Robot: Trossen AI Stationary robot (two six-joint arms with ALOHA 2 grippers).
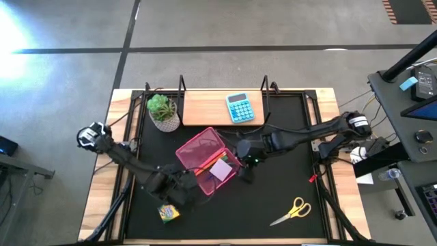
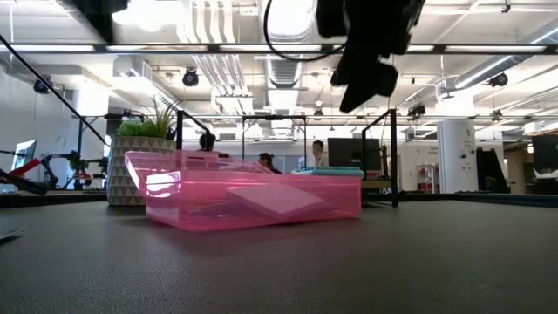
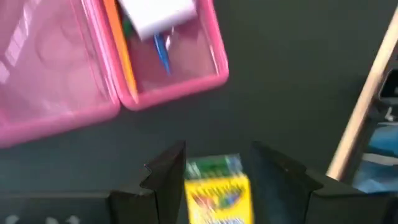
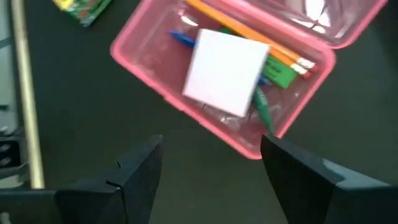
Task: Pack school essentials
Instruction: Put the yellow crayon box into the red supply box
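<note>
I am partway through the packing, I judge: the pink case (image 1: 208, 159) lies open on the tabletop (image 1: 287, 191) with some items already in it, and two still out.

My right fingers (image 4: 208, 171) stand spread wide and empty, hanging just off the near wall of the pink case, with nothing between them. My left fingers (image 3: 217, 180) sit either side of the crayon box (image 3: 216, 196), partly open; whether they are pressing it or only bracketing it, I cannot tell. That box lies on the tabletop just beyond the case's open edge.

The step in hand, as I read it, is the crayon box: my left fingers need to close on it, lift it clear of the case wall and set it down inside, beside the white pad. After that the scissors (image 1: 293, 210) remain, lying well away from my right fingers, toward the tabletop's front edge.

Counting what I see:
- one pink case, lid laid flat
- two orange pencils (image 4: 273, 50) inside it, side by side
- one blue pen (image 4: 182, 38), mostly under the pad
- one white pad (image 4: 227, 71) on top
- one green block (image 4: 278, 73) by the pencils
- one green marker-like stick (image 4: 262, 107), partly hidden
- one crayon box, outside
- one pair of scissors, outside
- one calculator (image 1: 240, 108) and one potted plant (image 1: 162, 111), beyond the case, not for packing.
</note>
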